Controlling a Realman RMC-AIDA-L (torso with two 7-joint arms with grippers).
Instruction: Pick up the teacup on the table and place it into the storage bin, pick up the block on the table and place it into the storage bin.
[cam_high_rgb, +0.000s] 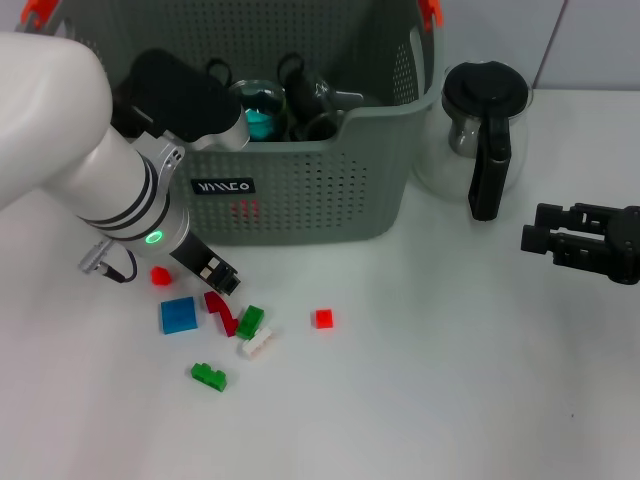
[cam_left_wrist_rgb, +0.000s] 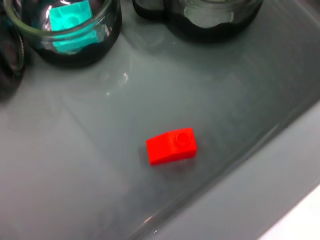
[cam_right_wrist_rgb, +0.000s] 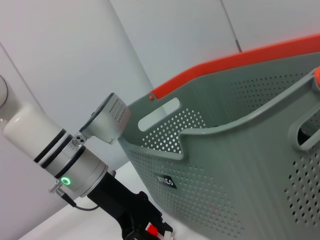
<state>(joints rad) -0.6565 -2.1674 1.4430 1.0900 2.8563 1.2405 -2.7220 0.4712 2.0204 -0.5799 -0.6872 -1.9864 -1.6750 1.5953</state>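
The grey-green perforated storage bin (cam_high_rgb: 320, 190) stands at the back of the white table, and also shows in the right wrist view (cam_right_wrist_rgb: 225, 165). My left gripper (cam_high_rgb: 180, 85) hangs just over the table in front of the bin. The left wrist view looks down at the bin floor (cam_left_wrist_rgb: 75, 175), where a red block (cam_left_wrist_rgb: 171, 146) lies loose. A glass teacup (cam_left_wrist_rgb: 65, 30) with a teal block (cam_left_wrist_rgb: 72, 22) inside stands in the bin (cam_high_rgb: 260, 108), with dark cups (cam_high_rgb: 310, 95) beside it. My right gripper (cam_high_rgb: 540, 228) is parked, open and empty, at the right edge.
A glass coffee pot (cam_high_rgb: 485, 120) with a black handle stands right of the bin. Loose blocks lie in front of the bin: small red (cam_high_rgb: 160, 275), blue (cam_high_rgb: 178, 315), dark red (cam_high_rgb: 220, 312), green (cam_high_rgb: 250, 320), white (cam_high_rgb: 257, 342), green (cam_high_rgb: 208, 376), red (cam_high_rgb: 322, 318).
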